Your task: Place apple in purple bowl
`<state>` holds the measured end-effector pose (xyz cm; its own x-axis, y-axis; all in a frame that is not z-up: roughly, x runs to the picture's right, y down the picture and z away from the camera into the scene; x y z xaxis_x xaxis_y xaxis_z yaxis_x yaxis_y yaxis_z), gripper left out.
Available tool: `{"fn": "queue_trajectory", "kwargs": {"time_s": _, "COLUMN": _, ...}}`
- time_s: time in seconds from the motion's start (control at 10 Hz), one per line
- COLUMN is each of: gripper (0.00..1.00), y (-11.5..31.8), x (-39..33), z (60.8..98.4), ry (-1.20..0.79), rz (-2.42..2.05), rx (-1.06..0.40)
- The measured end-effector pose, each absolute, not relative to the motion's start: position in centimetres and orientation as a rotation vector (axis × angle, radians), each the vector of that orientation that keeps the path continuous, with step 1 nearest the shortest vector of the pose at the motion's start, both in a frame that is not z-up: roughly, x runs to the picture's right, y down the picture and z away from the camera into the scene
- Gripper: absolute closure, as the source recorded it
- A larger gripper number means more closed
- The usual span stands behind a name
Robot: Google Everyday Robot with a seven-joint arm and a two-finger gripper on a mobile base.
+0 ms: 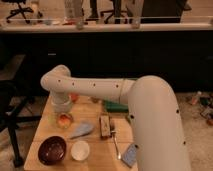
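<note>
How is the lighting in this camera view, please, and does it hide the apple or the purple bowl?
Camera view: warm, dim light; the wooden table is lit while the cabinets behind go nearly black. The apple shows just below the gripper, which hangs over the table; the purple bowl reads dark but distinct.

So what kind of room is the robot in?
Probably an office or lab: rolling office chairs stand behind a long counter, and a wooden table holds the purple bowl and a white bowl. The gripper is right at the apple.
</note>
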<state>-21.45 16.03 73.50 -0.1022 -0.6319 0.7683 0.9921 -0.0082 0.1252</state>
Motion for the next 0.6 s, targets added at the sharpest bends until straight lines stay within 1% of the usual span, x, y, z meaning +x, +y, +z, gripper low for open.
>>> {"fn": "queue_trajectory", "kwargs": {"time_s": 0.4, "gripper": 1.0, "y": 19.8, "x": -23.0, "z": 71.0, "ry": -0.776, "rz": -1.515, "rx": -0.581}}
{"fn": "queue_trajectory", "kwargs": {"time_s": 0.6, "gripper": 1.0, "y": 21.3, "x": -24.0, "z": 70.9, "ry": -0.783, "rz": -1.512, "rx": -0.582}}
